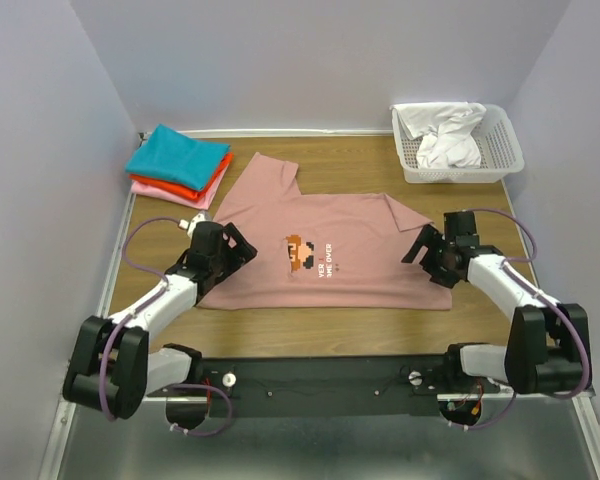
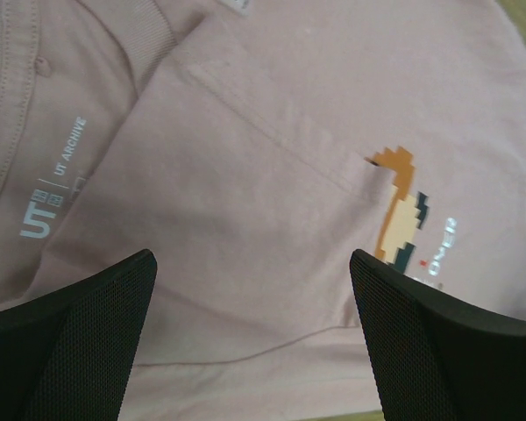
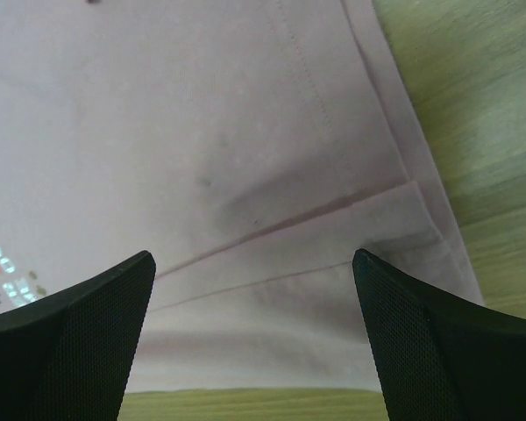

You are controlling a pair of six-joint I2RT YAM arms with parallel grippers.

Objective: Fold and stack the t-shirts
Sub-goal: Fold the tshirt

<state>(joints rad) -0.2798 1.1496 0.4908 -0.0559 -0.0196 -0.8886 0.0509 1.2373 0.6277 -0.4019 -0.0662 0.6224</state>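
Dusty-pink cotton covers the middle of the table (image 1: 280,345) in our top view. The large t-shirt (image 1: 330,255) lies flat, print up. The left gripper (image 1: 235,247) is at its left edge and the right gripper (image 1: 427,255) at its right, both with jaws spread and holding nothing. The folded tees (image 1: 178,165) sit stacked at the far left. Our left wrist view shows fingers (image 2: 88,333) wide apart above a folded-in flap beside the pixel figure (image 2: 401,210). In our right wrist view the fingers stand apart over the shirt's edge.
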